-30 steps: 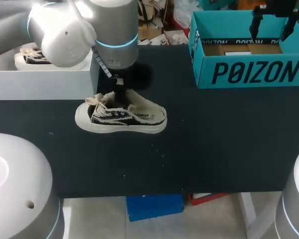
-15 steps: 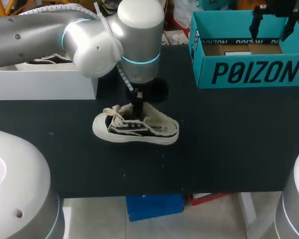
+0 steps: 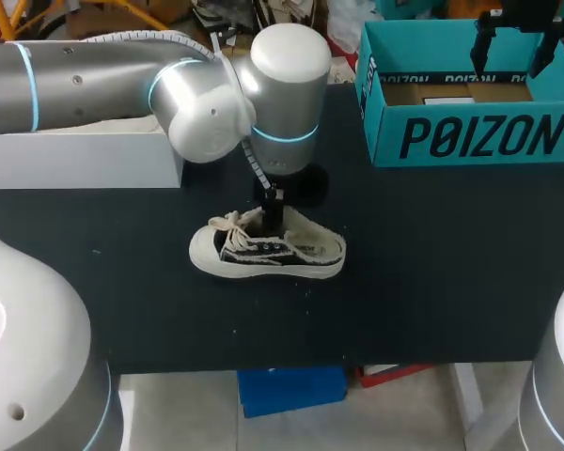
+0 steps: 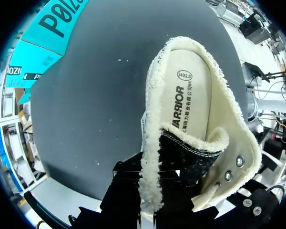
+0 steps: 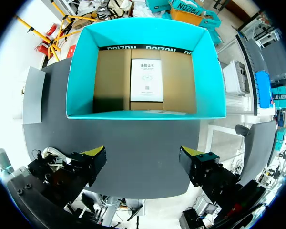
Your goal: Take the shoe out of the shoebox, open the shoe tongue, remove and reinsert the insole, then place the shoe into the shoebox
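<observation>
The shoe (image 3: 268,252) is clamped by one side wall of its fleecy collar in our left jaws, one finger inside the opening and one outside. It sits near the middle of the table (image 3: 423,282), toe toward our left. We cannot tell whether the sole rests on the table or hangs just above it.

The hold is the weak point, as we judge it. The wall is thin and soft, so the shoe may swivel about the pinch or slide out if we swing it fast. If we let go before the sole is flat, it could tip onto its side.

The insole (image 4: 190,95) lies flat in the shoe just ahead of the jaws. The inner finger is close enough that pushing deeper could wrinkle or pin it and make it hard to pull out.

The laces (image 3: 230,225) lie loose over the front and could snag a finger when we go for the tongue.

Our right jaws stand wide apart on nothing, above the open shoebox (image 3: 470,136), well away from the shoe. Bringing them in past the left arm (image 3: 216,89), which hangs over the shoe, risks a knock.
</observation>
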`<state>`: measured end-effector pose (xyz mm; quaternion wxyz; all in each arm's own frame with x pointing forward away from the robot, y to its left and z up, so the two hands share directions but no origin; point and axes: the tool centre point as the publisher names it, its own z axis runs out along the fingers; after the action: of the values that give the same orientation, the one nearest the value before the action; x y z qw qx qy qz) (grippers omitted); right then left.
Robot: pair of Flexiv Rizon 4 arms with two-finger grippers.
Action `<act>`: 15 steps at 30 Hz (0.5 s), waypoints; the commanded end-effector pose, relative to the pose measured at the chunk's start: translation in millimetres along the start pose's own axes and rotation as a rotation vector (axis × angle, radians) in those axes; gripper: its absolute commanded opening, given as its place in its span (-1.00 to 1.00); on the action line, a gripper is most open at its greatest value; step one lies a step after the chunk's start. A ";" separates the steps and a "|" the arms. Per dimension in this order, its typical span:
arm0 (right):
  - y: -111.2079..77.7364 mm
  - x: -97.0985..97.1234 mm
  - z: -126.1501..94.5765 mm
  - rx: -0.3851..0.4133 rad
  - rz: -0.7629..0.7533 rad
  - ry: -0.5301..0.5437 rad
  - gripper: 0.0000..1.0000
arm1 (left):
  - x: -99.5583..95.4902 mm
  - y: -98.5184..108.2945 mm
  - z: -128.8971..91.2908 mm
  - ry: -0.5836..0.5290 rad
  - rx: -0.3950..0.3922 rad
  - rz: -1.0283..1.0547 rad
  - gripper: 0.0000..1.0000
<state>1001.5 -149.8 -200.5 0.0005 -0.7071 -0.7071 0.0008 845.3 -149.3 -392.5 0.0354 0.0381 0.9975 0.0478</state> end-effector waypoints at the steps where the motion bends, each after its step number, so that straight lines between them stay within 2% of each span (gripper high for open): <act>1: -0.3 -0.1 -0.3 0.000 0.000 0.000 1.00 | -1.7 -3.8 8.2 0.006 0.008 0.001 -0.98; 2: -0.3 -0.1 -0.3 0.000 0.000 0.000 1.00 | -1.3 -3.4 8.0 0.006 0.011 0.002 -0.25; 3: -0.3 -0.1 -0.3 0.000 0.000 0.000 1.00 | -0.5 -2.9 6.6 0.008 0.012 0.000 1.00; 8: -0.3 -0.1 -0.3 0.000 0.000 0.000 1.00 | 4.2 1.2 -7.9 0.010 0.042 0.012 1.00; 15: -0.3 -0.1 -0.3 0.000 0.000 0.000 1.00 | 12.3 18.0 -52.5 0.022 0.127 -0.004 1.00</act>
<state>1001.5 -149.8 -200.5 0.0005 -0.7071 -0.7071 0.0008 840.2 -156.8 -366.7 0.0179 0.0355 0.9992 0.0049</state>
